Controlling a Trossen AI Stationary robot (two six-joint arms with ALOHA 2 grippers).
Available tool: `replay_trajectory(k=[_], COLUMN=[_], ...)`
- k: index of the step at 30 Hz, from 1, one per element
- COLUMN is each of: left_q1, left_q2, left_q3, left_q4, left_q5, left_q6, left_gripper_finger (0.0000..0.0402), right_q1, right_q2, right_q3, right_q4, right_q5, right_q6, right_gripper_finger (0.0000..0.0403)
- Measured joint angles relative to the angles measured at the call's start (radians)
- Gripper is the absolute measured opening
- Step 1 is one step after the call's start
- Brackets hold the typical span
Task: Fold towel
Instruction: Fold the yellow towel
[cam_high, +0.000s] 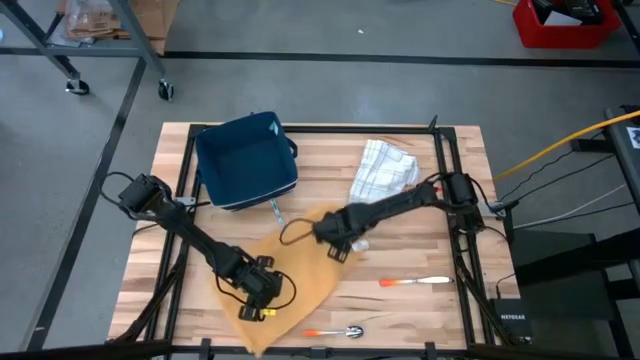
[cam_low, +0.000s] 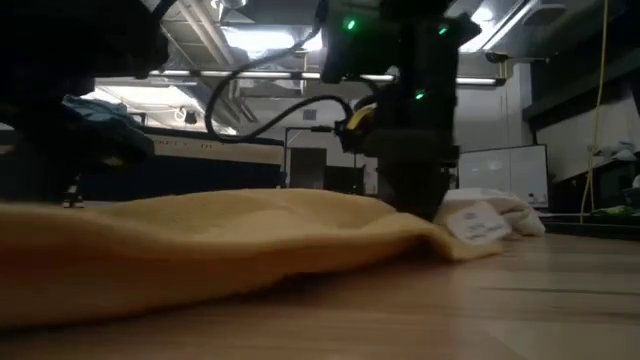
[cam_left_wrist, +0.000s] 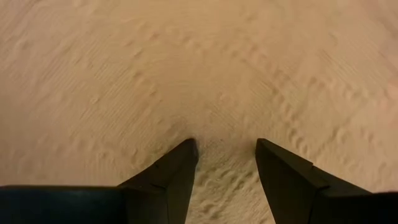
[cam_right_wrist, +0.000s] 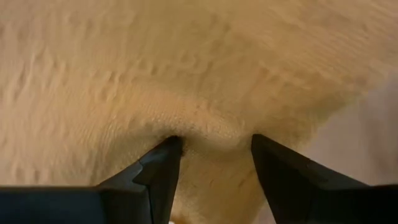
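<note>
- High view: the towel lies spread on the near half of the table, its long axis running diagonally from the near-left up toward the middle. The left gripper sits on its middle; the right gripper is at its far-right edge — the nearer arm for lifting that edge.
- Low view: the towel lies low with a raised hump where the right gripper comes down on its edge, beside a white cloth.
- Left wrist view: the fingers are part open, pressing down on flat towel with a little cloth between them — not yet pinched.
- Right wrist view: the fingers are part open and straddle a raised ridge of the towel's edge. My guess is that closing here takes the edge; the fold would then go back toward the left gripper.
</note>
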Motion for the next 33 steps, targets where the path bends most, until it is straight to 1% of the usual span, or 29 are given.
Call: replay_trajectory(k=[6, 9, 15, 20, 23, 26, 29, 33], left_q1=[0.032, 0.056, 0.139, 0.212, 0.235, 0.239, 0.23, 0.222], left_q2=[0.017, 0.02, 0.021, 0.03, 0.006, -0.042, -0.099, -0.174], left_q3=[-0.002, -0.003, -0.005, -0.004, -0.006, 0.004, 0.024, 0.042], left_q4=[0.159, 0.222, 0.246, 0.257, 0.249, 0.244, 0.209, 0.099], left_q5=[0.006, 0.004, -0.057, -0.059, -0.024, 0.003, 0.008, 0.011], left_q6=[0.025, 0.056, 0.135, 0.173, 0.152, 0.16, 0.205, 0.25], left_gripper_finger=[0.0164, 0.0164, 0.0164, 0.0164, 0.0164, 0.0164, 0.0164, 0.0164], right_q1=[-0.101, -0.143, -0.207, -0.255, -0.278, -0.292, -0.295, -0.282], right_q2=[0.0, 0.0, 0.002, 0.003, 0.009, 0.011, 0.008, 0.008], right_q3=[-0.001, -0.001, -0.002, 0.005, 0.041, 0.109, 0.191, 0.299], right_q4=[0.009, 0.018, 0.089, 0.101, 0.036, -0.072, -0.196, -0.333], right_q5=[-0.002, -0.002, 0.001, -0.065, -0.12, -0.155, -0.158, -0.144], right_q6=[-0.028, -0.074, -0.131, -0.158, -0.158, -0.155, -0.153, -0.152], right_gripper_finger=[0.0205, 0.0205, 0.0205, 0.0205, 0.0204, 0.0204, 0.0204, 0.0204])
